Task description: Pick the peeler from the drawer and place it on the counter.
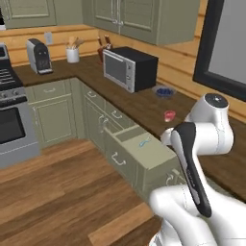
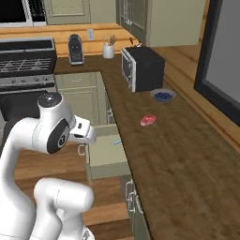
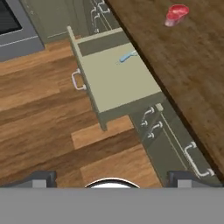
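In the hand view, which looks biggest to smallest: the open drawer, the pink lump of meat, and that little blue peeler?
1. The drawer, by far.
2. The meat on the counter.
3. The peeler, slimmer, though nearly as long.

A home kitchen: a wood tabletop [image 1: 144, 103] over green cabinets carries a microwave [image 1: 129, 68]; left of the microwave stand a coffee maker [image 1: 39, 55] and a stove [image 1: 12, 115].

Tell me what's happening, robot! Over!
Hand open, holding nothing, up above the floor. Peeler lying in the open drawer, near the counter edge. Nothing lying on it. Over.
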{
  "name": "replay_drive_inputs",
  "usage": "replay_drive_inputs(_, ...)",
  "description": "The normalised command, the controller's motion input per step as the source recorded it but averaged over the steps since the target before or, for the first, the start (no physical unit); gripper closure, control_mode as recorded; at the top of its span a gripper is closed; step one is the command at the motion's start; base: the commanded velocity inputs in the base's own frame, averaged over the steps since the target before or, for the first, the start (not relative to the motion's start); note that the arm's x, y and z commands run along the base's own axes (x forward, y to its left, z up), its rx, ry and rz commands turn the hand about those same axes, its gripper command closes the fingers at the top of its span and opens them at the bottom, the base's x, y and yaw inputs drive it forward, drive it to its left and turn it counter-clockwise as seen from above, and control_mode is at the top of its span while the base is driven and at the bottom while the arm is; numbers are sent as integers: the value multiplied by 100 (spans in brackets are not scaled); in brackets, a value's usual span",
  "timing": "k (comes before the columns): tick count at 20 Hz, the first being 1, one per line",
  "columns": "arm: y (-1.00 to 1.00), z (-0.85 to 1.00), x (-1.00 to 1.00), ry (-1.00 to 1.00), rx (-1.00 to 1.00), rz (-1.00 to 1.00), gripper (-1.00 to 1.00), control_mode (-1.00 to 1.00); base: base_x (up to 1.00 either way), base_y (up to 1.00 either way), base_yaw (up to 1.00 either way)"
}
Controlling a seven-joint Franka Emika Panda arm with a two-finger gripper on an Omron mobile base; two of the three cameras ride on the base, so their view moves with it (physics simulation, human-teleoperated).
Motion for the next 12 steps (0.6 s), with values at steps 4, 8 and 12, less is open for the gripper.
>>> replay_drive_inputs(4, 0, 0, 0, 0, 0, 0, -100, 100, 68, -39, 35)
replay_drive_inputs(8, 5, -14, 13, 1, 0, 4, -100, -100, 19, -6, 23)
replay_drive_inputs(12, 48, -68, 94, 13, 0, 8, -100, -100, 0, 0, 0)
